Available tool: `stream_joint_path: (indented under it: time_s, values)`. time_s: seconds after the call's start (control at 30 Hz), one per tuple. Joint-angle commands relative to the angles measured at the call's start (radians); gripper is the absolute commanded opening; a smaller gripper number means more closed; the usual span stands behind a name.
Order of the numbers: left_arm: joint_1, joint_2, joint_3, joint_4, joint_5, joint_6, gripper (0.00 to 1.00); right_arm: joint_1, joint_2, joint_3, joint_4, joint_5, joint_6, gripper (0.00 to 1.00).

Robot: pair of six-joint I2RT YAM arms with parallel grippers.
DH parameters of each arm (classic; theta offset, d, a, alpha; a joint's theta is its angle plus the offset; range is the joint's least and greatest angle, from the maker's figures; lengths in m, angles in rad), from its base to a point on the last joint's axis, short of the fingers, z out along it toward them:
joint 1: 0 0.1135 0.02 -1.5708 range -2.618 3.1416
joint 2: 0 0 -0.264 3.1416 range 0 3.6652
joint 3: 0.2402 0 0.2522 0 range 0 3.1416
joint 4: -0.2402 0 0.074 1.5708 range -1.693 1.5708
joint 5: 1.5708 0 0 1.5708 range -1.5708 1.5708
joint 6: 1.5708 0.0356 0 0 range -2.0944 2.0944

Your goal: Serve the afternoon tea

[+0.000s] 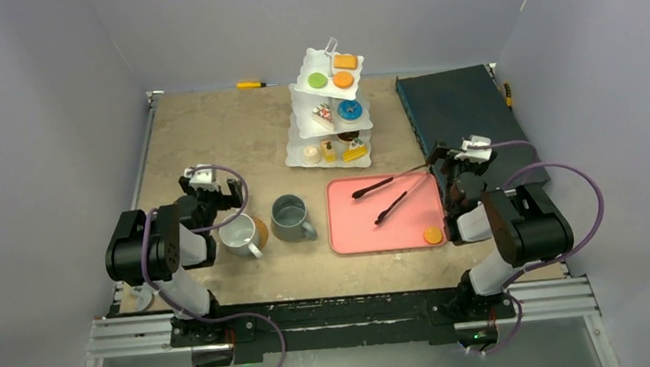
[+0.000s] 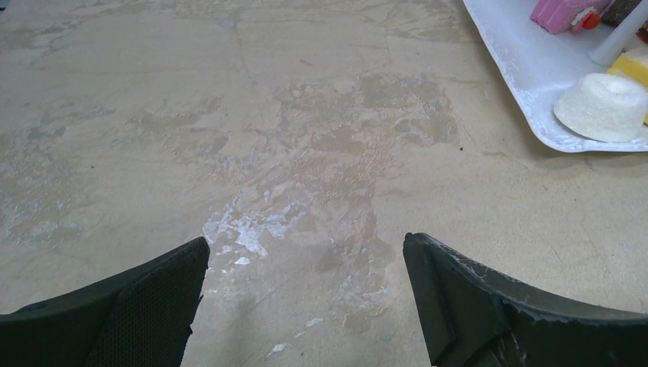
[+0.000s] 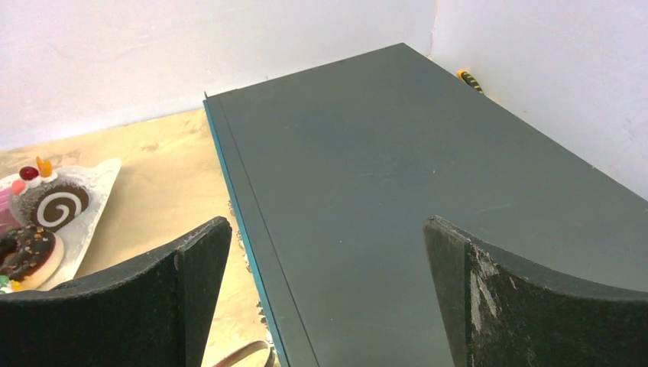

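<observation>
My left end effector [image 2: 306, 300] and right end effector [image 3: 328, 294] gape wide, empty — the white mug [image 1: 239, 234] sits just behind-right of the left, the nearer.

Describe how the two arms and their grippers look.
Both arms, left arm and right arm, are black with bulky rounded joint housings and pale grey links. A purple cable loops along each, and a small white camera block sits at each wrist. The left gripper and right gripper have wide black curved fingers, scuffed whitish at the edges.
</observation>
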Motion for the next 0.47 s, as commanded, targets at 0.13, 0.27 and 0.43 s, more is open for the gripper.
stream_joint_path:
  time_s: [0.13,0.27,0.43]
  values:
    - [-0.006,-0.01,0.013,0.034,-0.004,0.016,0.99,-0.003,-0.01,0.008,0.084,-0.008,-0.025,0.99]
    - [-0.006,-0.006,0.019,0.029,-0.003,0.017,1.0,-0.003,-0.01,0.008,0.083,-0.008,-0.024,0.98]
    - [-0.023,-0.012,0.024,0.008,-0.034,0.029,0.99,-0.003,-0.01,0.008,0.084,-0.007,-0.025,0.99]
